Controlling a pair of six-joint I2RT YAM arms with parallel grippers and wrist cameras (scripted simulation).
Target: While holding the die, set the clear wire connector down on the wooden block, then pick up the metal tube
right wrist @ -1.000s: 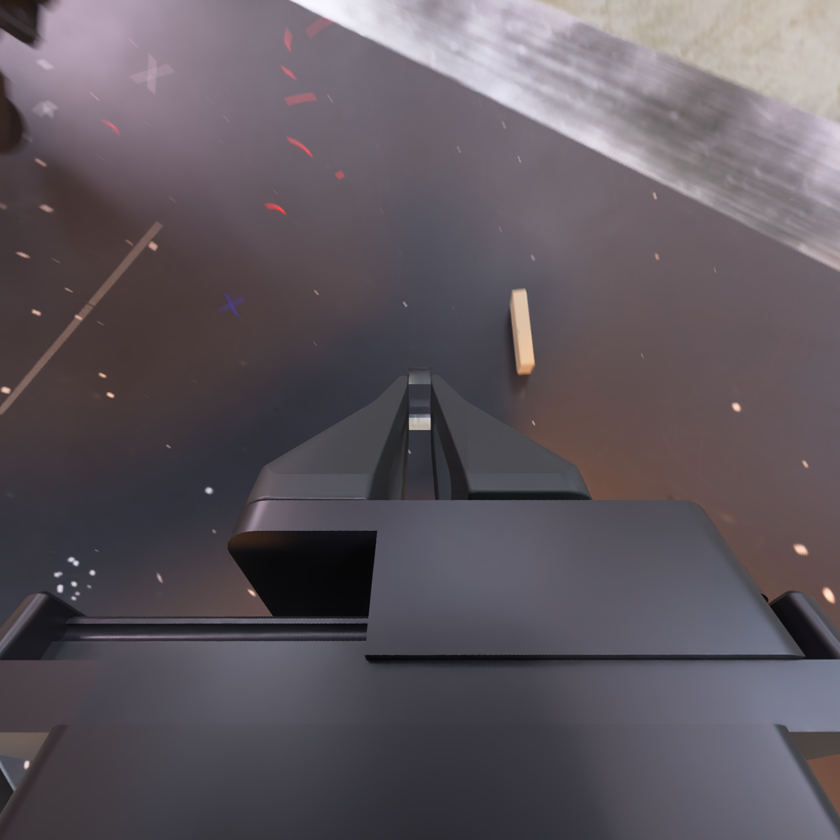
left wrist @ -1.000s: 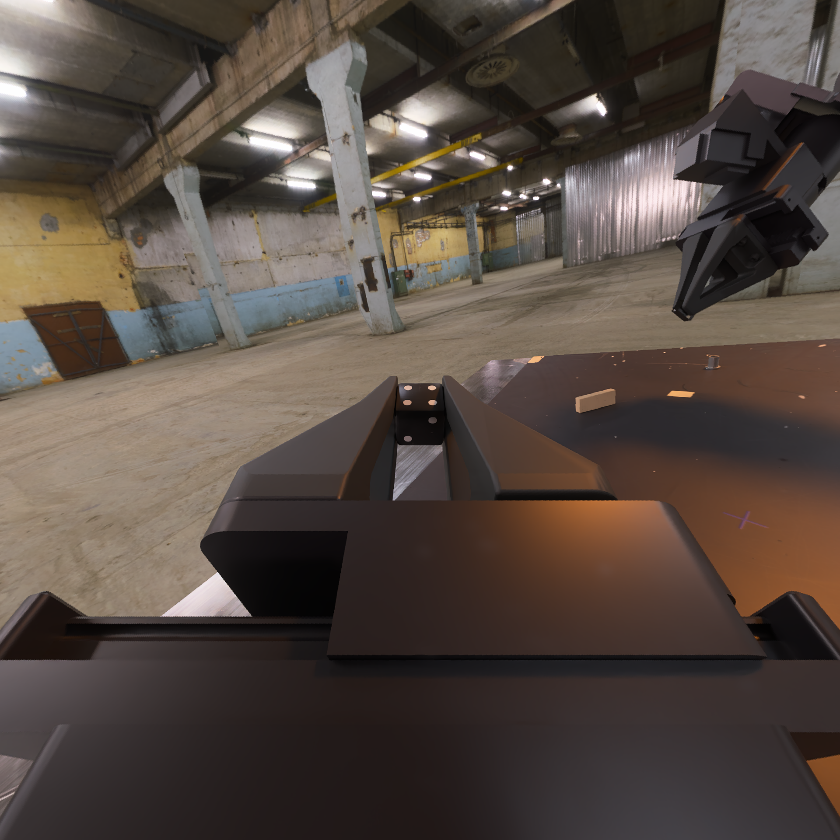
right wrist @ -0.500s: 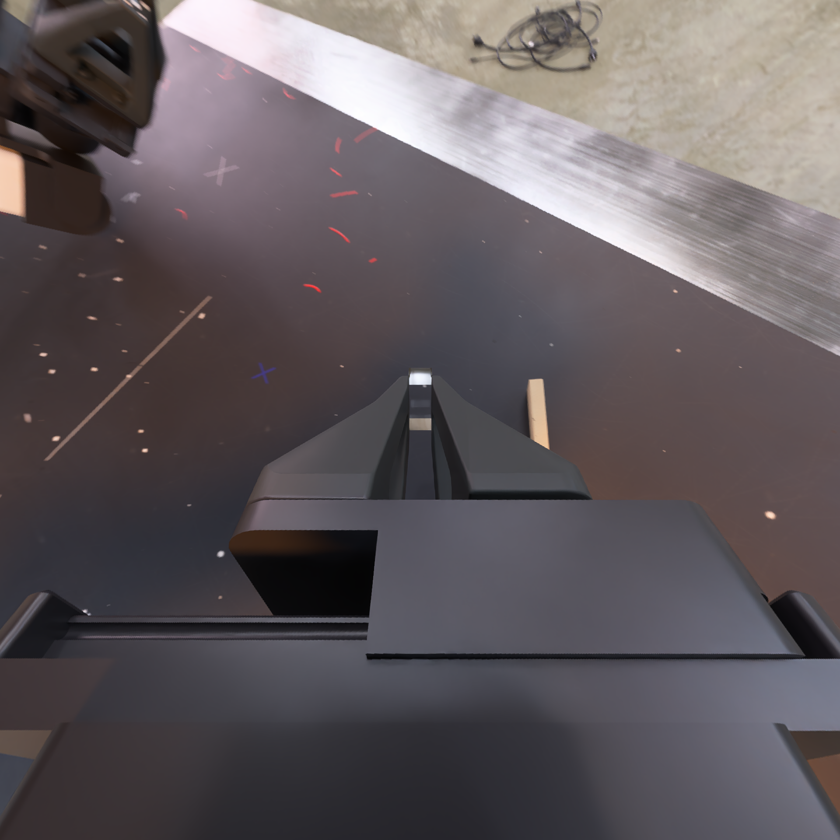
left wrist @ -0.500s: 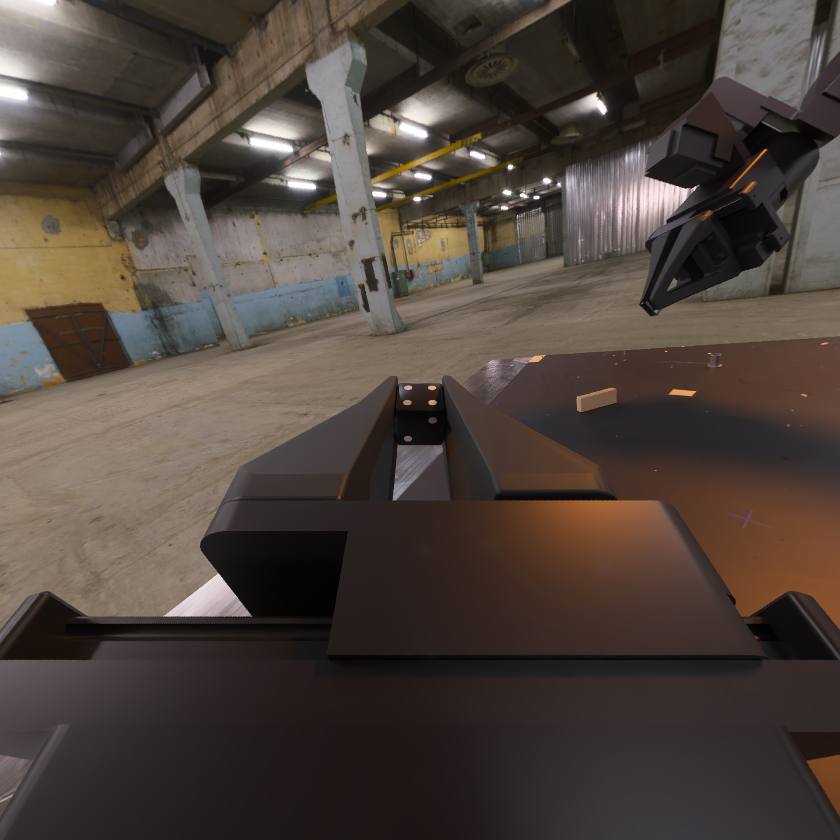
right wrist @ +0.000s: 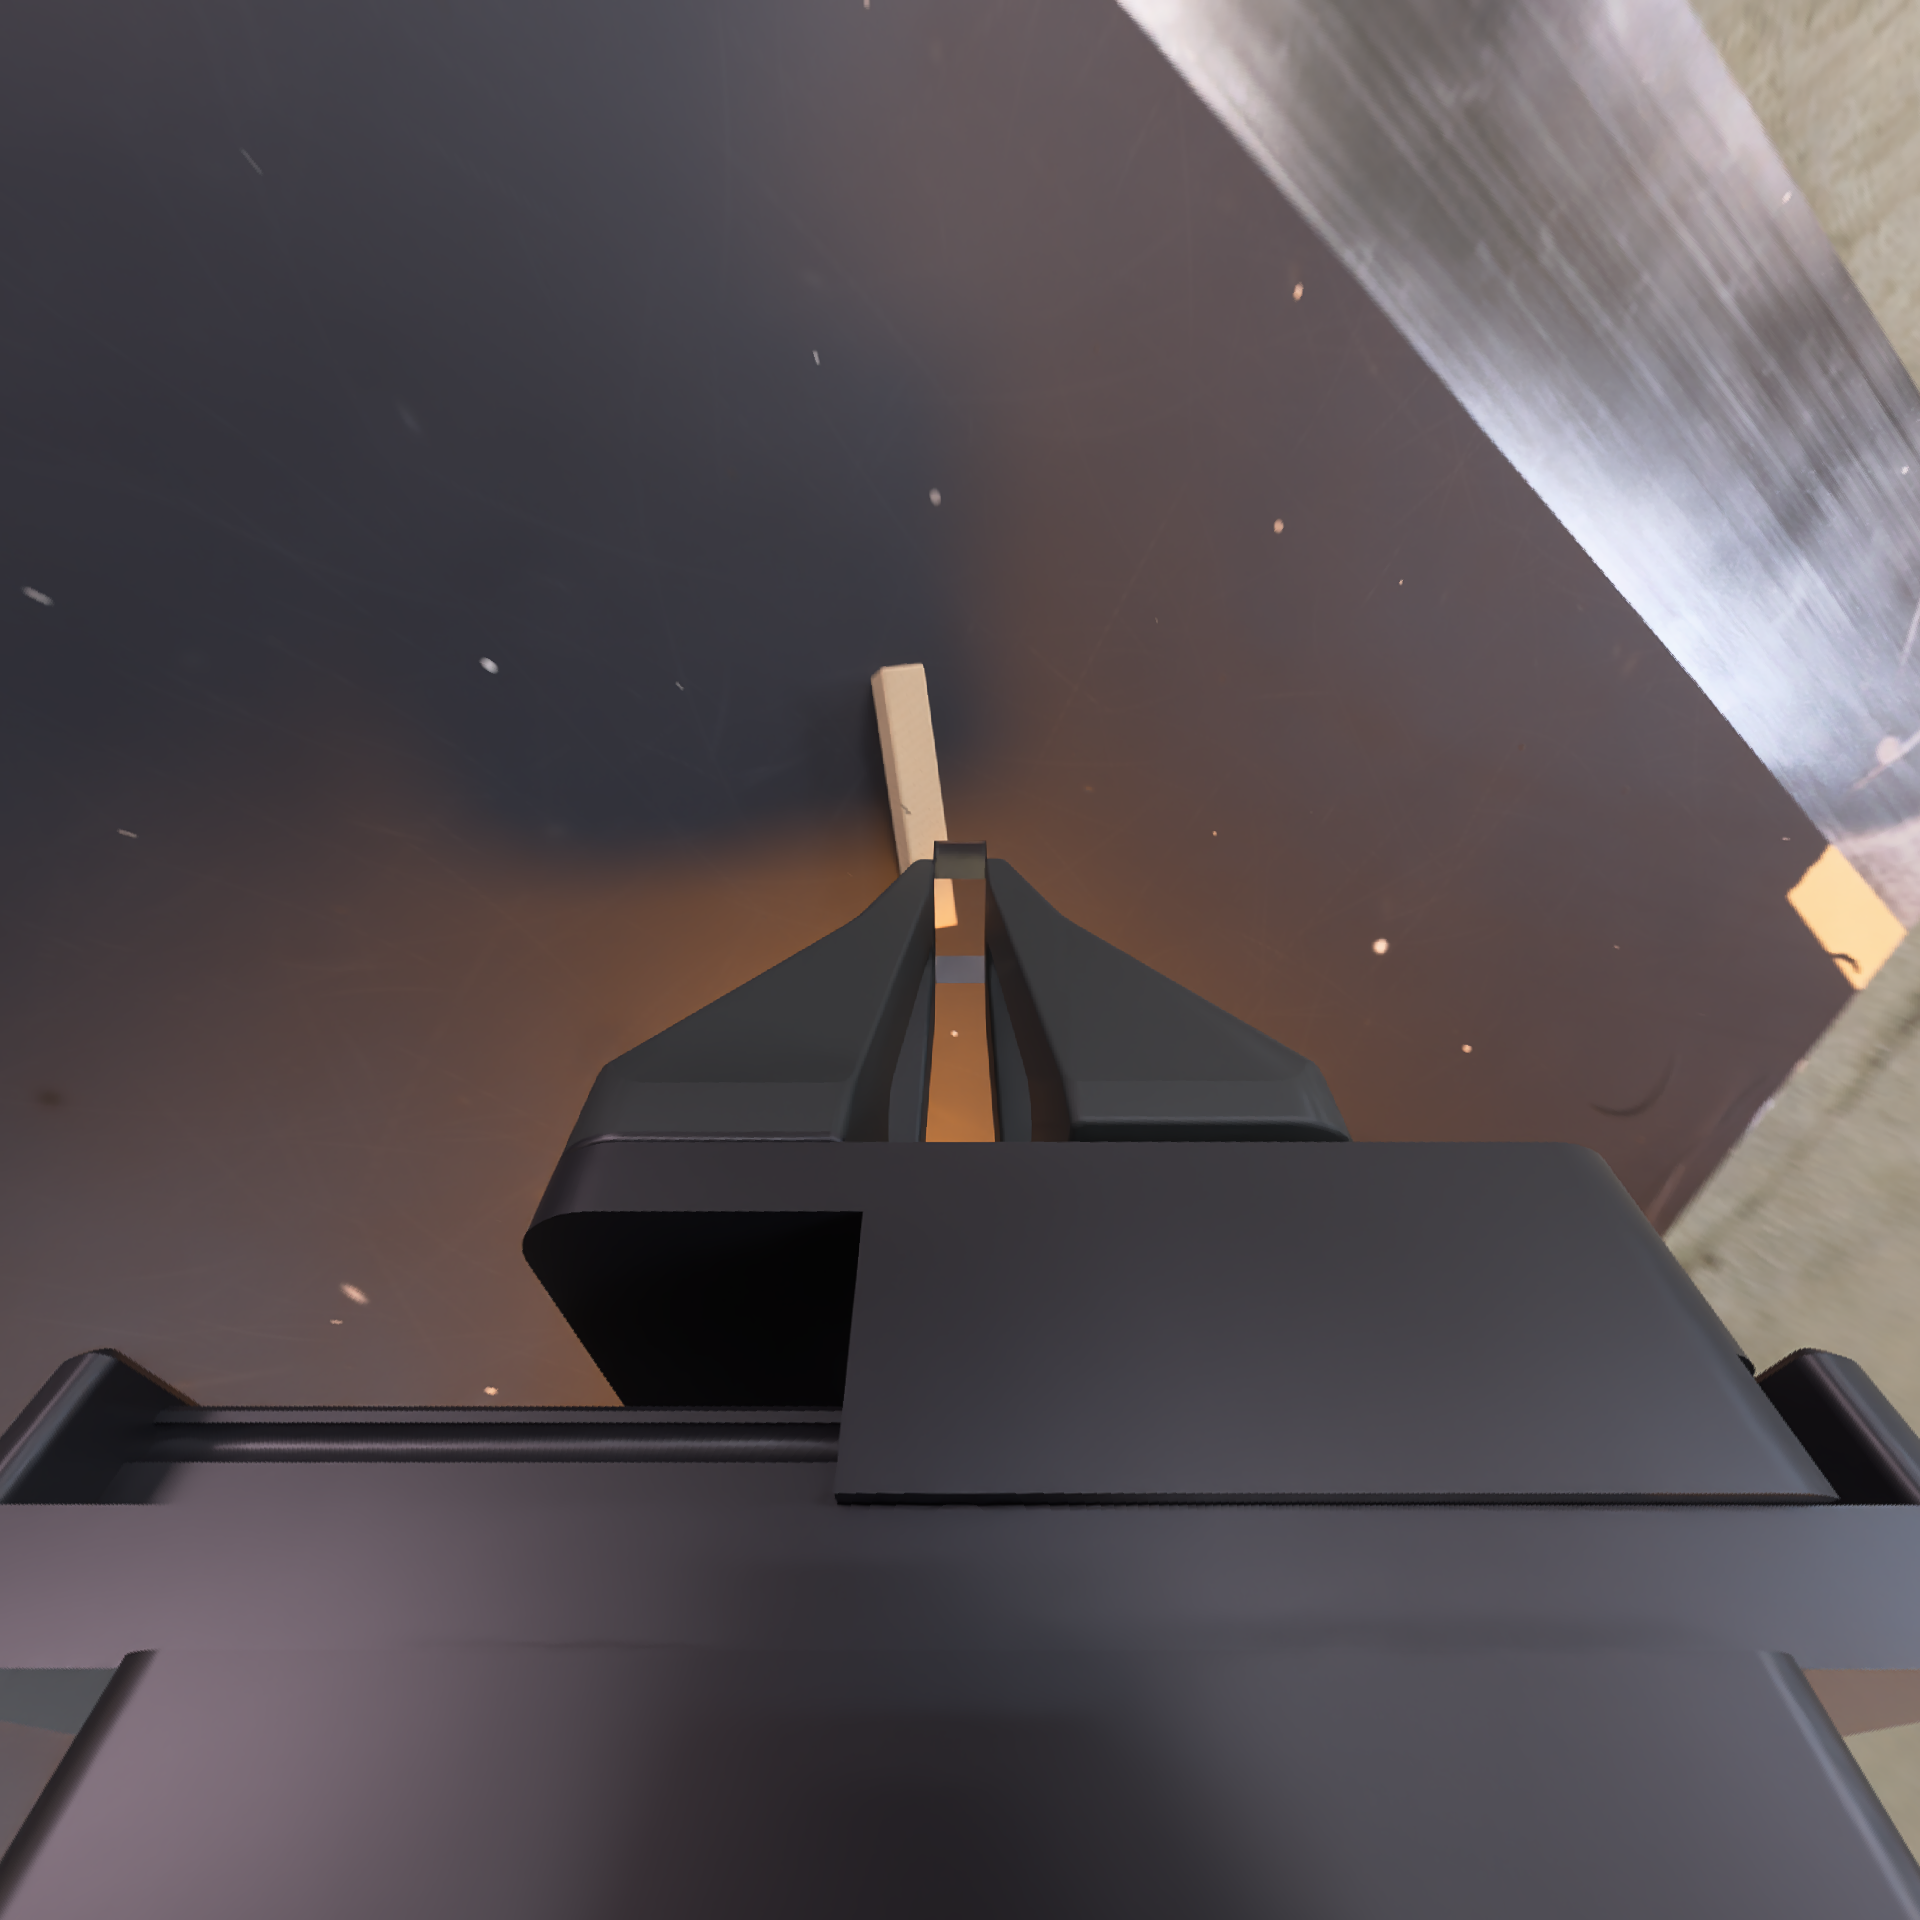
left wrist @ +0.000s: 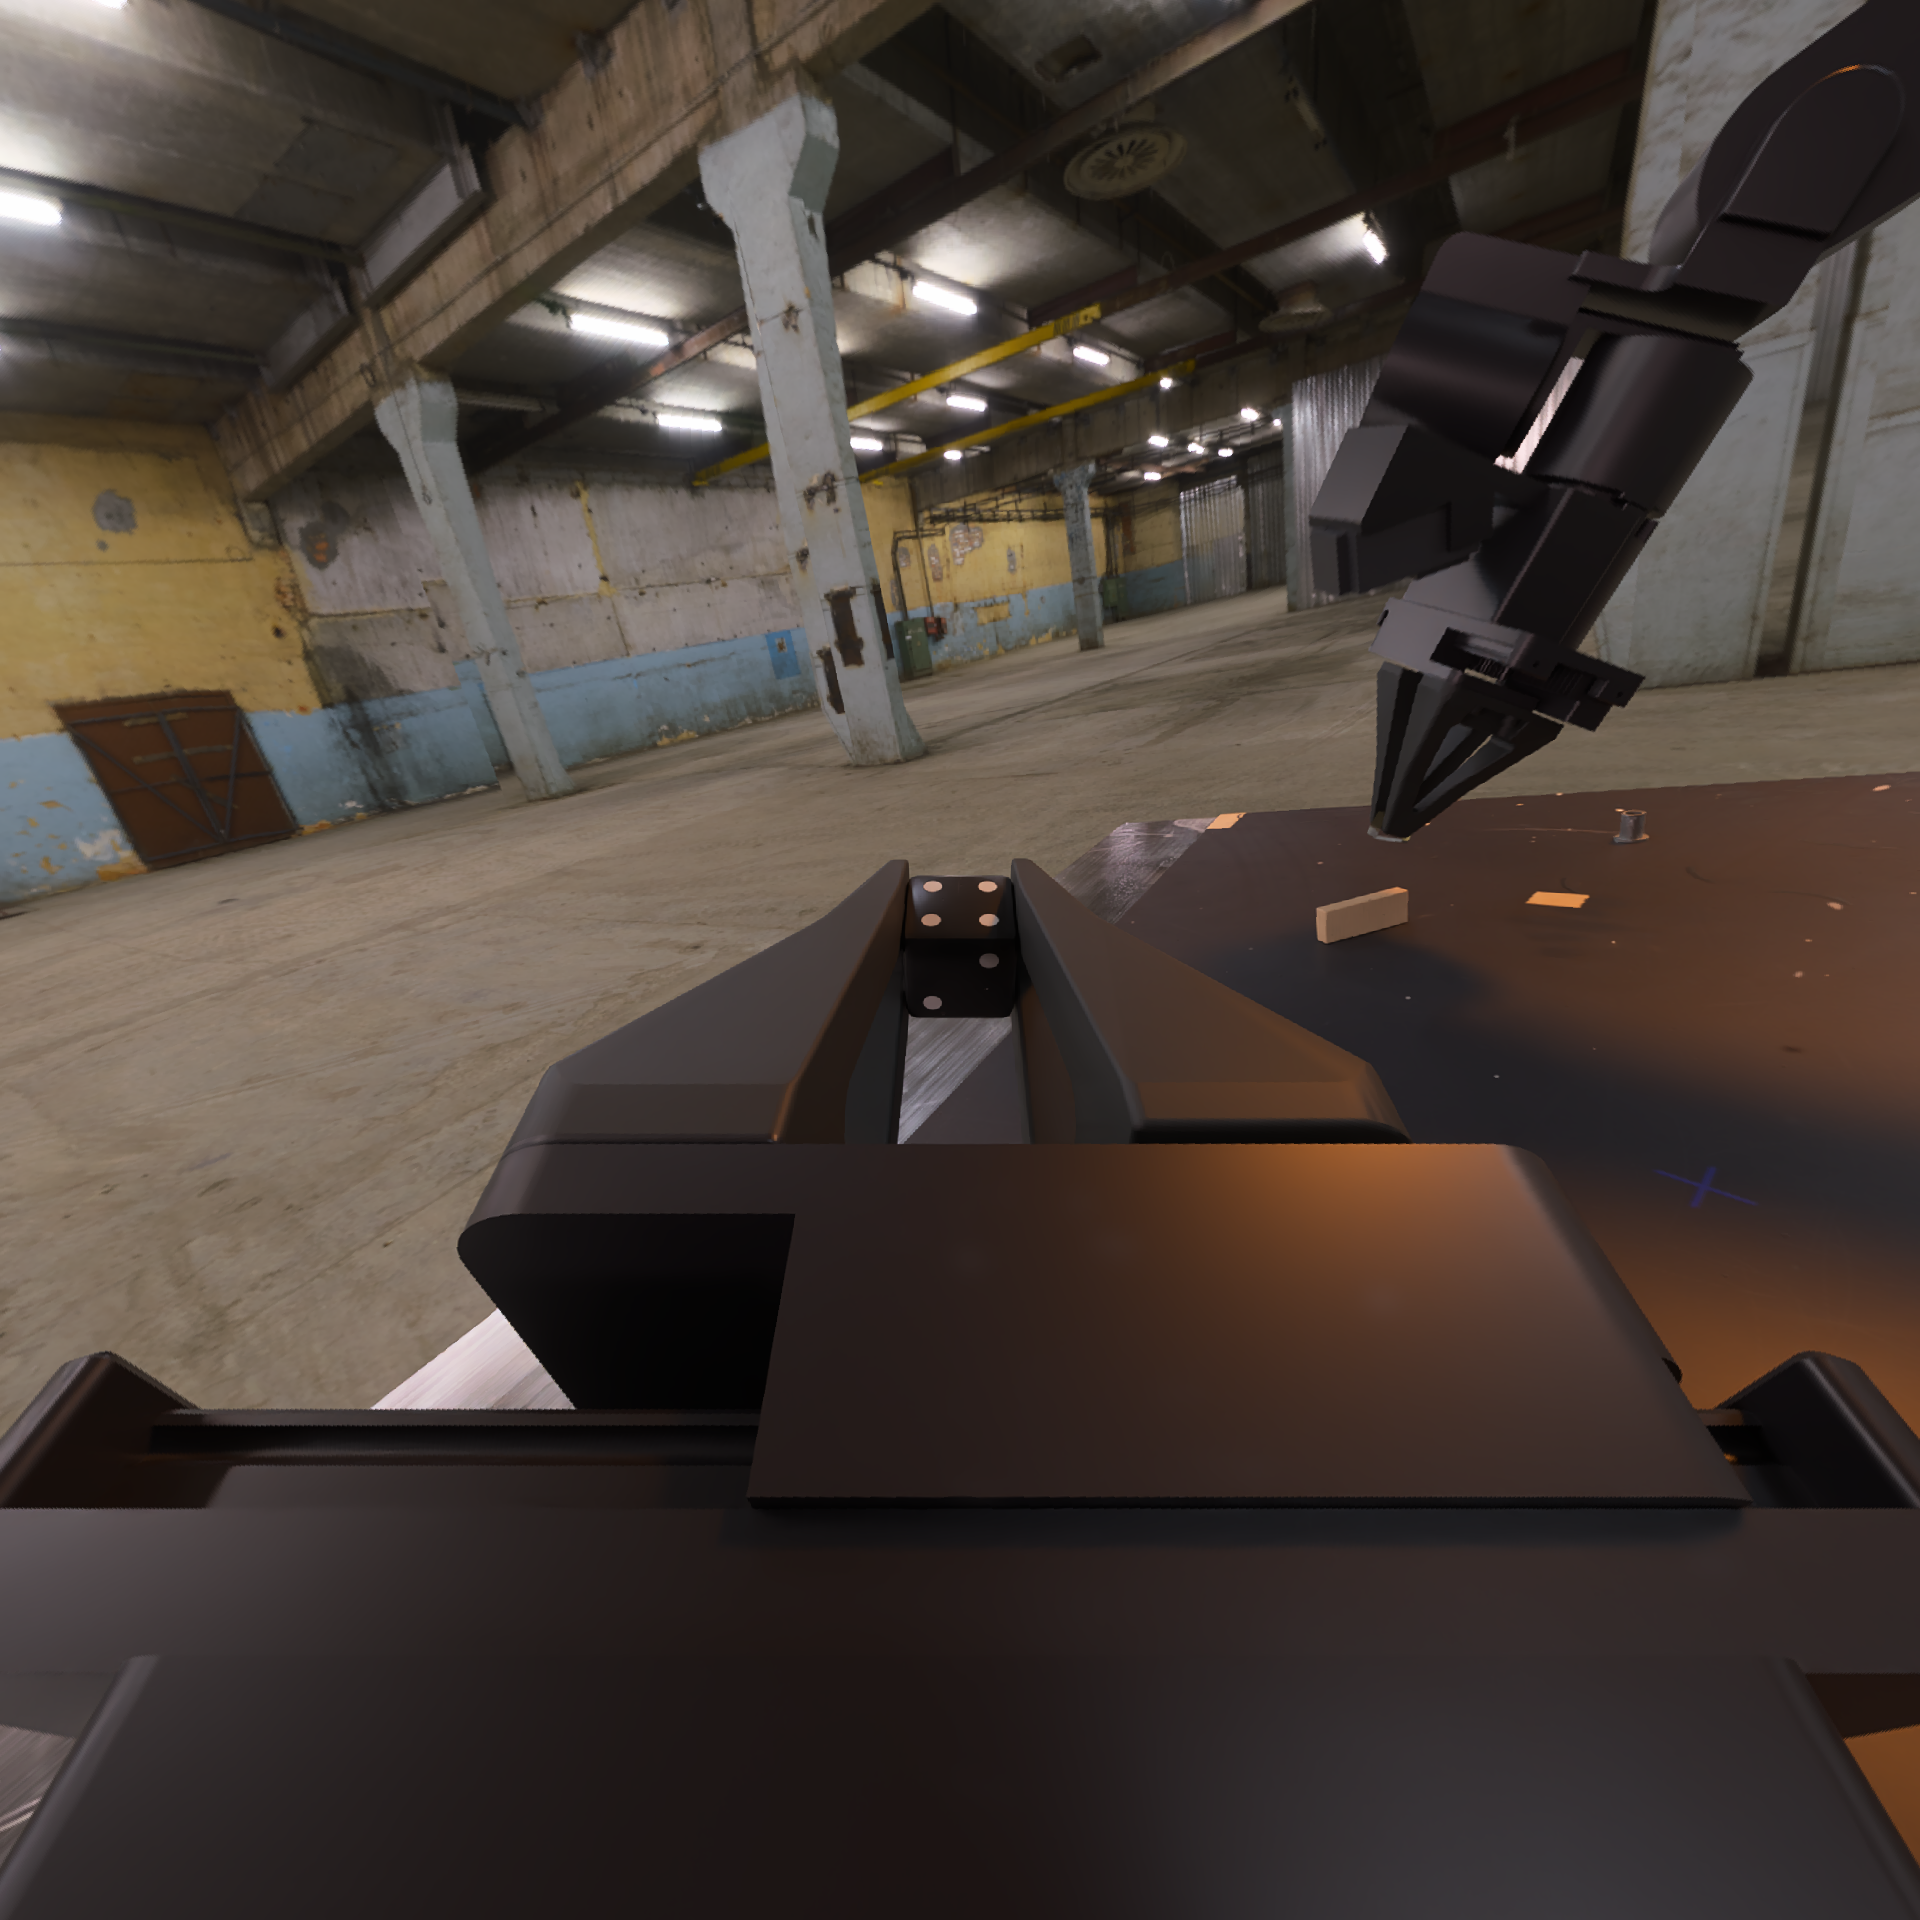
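My left gripper (left wrist: 958, 914) is shut on a black die (left wrist: 958, 943) with white pips, held above the table's edge. My right gripper (right wrist: 960, 883) is shut on the clear wire connector (right wrist: 959, 902), a thin see-through piece between the fingertips. It shows in the left wrist view (left wrist: 1397, 821) pointing down, above and beyond the wooden block (left wrist: 1362, 913). In the right wrist view the pale wooden block (right wrist: 910, 764) lies on the dark table just ahead of the fingertips. The small metal tube (left wrist: 1631, 824) stands upright on the far table, to the right of the right gripper.
The dark tabletop (right wrist: 520, 416) has a brushed metal edge strip (right wrist: 1621, 416) at the right. An orange tape patch (left wrist: 1557, 900) lies right of the block, and another (right wrist: 1847, 914) lies by the table corner. A blue cross mark (left wrist: 1704, 1184) is on the table.
My right gripper has come down and turned toward the wooden block, which now sits just ahead of its tips. The left gripper and die have not moved.
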